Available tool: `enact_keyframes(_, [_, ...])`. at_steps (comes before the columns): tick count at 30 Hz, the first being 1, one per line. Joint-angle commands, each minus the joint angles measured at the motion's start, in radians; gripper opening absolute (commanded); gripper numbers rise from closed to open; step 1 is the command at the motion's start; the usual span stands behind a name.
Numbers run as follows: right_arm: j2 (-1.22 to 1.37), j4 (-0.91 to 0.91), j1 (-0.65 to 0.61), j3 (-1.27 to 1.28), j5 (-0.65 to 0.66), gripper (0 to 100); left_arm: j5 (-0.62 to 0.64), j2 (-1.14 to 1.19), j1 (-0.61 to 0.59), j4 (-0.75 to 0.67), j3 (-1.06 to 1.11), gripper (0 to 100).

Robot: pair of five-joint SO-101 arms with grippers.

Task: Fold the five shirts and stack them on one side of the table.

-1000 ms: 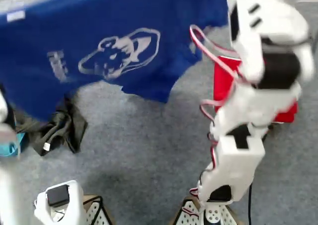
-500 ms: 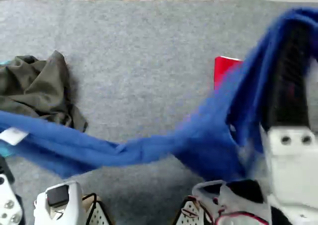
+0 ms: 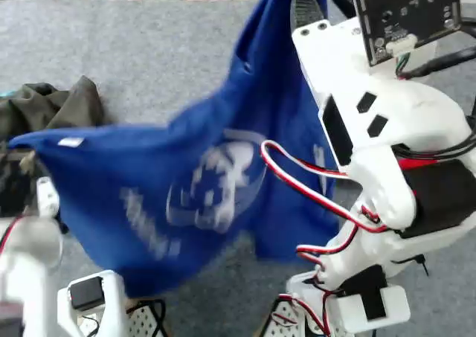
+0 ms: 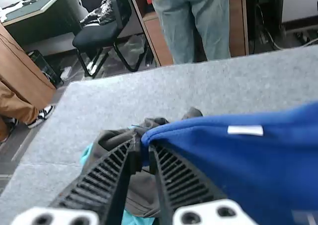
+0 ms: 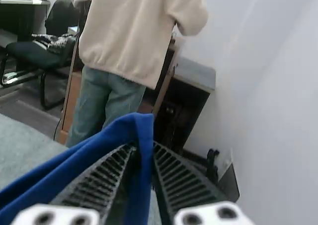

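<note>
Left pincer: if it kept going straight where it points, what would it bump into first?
Besides the blue shirt the left pincer grips, probably the crumpled olive shirt just ahead, though depth is unclear.

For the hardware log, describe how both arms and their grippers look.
The right arm is built of white plastic shells around black motor blocks, with red, white and black cables looping along it. The left arm is white too. The left gripper and right gripper both have black ribbed fingers on white bases with screw holes.
</note>
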Motion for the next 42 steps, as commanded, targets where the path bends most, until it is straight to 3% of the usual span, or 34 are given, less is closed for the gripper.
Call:
enact_keyframes(1, [-0.001, -0.077, 0.002, -0.001, 0.008, 1.4, -0.012, -0.126, -0.005, -0.236, 0.349, 3])
enact_keyframes(5, [-0.035, -0.074, -0.017, -0.038, 0.009, 1.4, -0.012, -0.249, 0.001, -0.221, 0.363, 3])
enact_keyframes(12, [-0.147, -0.074, -0.018, -0.051, 0.009, 1.4, -0.011, -0.236, -0.001, -0.017, 0.102, 3])
enact_keyframes(21, [-0.288, -0.08, -0.018, -0.056, 0.009, 1.4, -0.011, -0.054, -0.004, 0.245, -0.493, 3])
enact_keyframes(24, [-0.315, -0.078, -0.018, -0.051, 0.009, 1.4, -0.012, -0.008, -0.004, 0.273, -0.639, 3])
enact_keyframes(28, [-0.302, -0.072, -0.017, -0.048, 0.009, 1.4, -0.015, 0.002, -0.001, 0.273, -0.621, 3])
enact_keyframes(32, [-0.226, -0.078, -0.012, 0.051, 0.009, 1.4, -0.014, 0.011, 0.005, 0.253, -0.401, 3])
enact_keyframes(34, [-0.177, -0.097, -0.011, 0.133, 0.011, 1.4, -0.015, 0.008, 0.013, 0.141, -0.208, 3])
enact_keyframes(37, [-0.085, -0.21, -0.009, 0.275, 0.011, 1.4, -0.017, 0.002, 0.028, -0.18, 0.14, 3])
enact_keyframes(42, [0.14, -0.672, 0.051, 0.568, 0.011, 1.4, -0.017, 0.025, 0.036, -0.957, 0.668, 3])
